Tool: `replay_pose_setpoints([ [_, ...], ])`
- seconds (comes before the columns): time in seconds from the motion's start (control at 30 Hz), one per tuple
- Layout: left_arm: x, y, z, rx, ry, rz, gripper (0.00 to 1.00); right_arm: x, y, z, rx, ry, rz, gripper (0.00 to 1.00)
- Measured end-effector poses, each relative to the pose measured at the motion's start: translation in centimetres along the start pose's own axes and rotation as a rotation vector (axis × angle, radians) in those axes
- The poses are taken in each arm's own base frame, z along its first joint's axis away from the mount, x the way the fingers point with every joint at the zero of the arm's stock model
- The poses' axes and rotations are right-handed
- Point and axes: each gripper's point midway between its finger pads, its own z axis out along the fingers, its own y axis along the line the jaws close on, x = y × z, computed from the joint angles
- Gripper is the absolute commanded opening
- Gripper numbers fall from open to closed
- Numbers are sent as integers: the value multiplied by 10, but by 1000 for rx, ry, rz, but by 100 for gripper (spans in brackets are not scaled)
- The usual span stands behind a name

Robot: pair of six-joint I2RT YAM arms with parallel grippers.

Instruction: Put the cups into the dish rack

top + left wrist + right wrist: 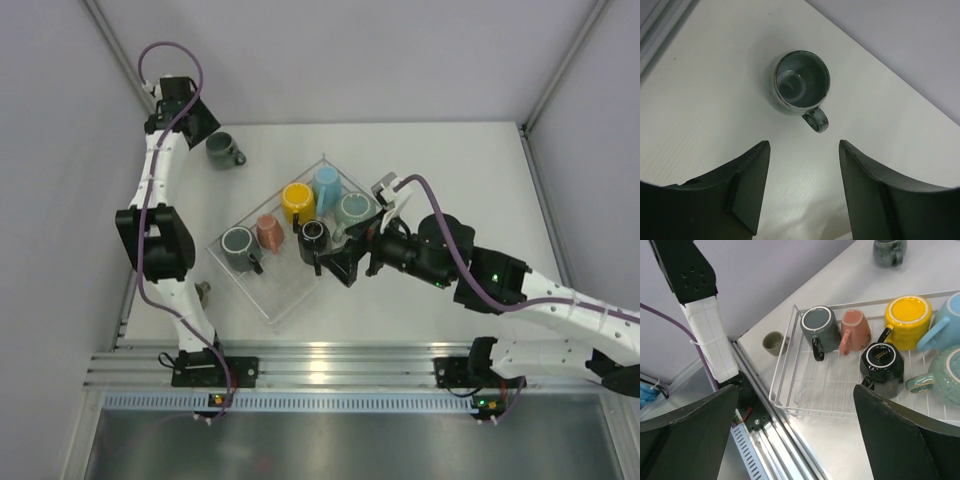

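Left gripper (804,150): jaws apart, nothing between them. It hangs over the far left corner of the table (450,180). The dark mug (801,85) stands upright on the bare table just ahead of the fingertips. Its mouth faces up and its handle points toward the gripper. There is no contact.

Right gripper (796,395): jaws spread wide and empty. It is held over the near right edge of the rack (782,357) and is clear of the mugs.

The rack sits mid-table, skewed to the table edges. Six mugs are in it:
- The grey mug (820,325) is at the left end.
- The salmon mug (856,330) is just beside the grey one.
- The yellow mug (907,320) comes next.
- The blue mug (947,325) is beyond the yellow one.
- The black mug (882,362) is in front of the salmon and yellow ones.
- The teal mug (947,375) is to the black mug's right, with its handle toward the black mug.

The near part of the rack holds nothing.

Two are outside the rack: the dark mug, well apart from the rack at the far left, and the olive cup (772,342), on the table just off the rack's left end beside the left arm. In the overhead view the olive cup is partly hidden by that arm.
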Motion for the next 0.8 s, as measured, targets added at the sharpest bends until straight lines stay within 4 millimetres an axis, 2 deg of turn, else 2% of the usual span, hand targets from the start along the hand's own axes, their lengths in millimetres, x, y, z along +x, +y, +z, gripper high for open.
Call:
replay_pose_setpoints([
  [0.13,8,13,36,-30,40,-48,62,-3,-5,-3,22,-18,-3,100],
  [0.3,7,30,73,-52,57,-99,62,-5,-9,-3,43,-29,-11,100],
  [0.4,14,40,90,-62,79,-117,61,-5,-10,-2,51,-31,-14,99],
  [0.57,40,53,115,-84,143,-133,61,-2,-11,6,59,-24,-16,99],
  [0.8,79,53,142,-42,247,-142,54,8,-14,15,71,5,-21,99],
])
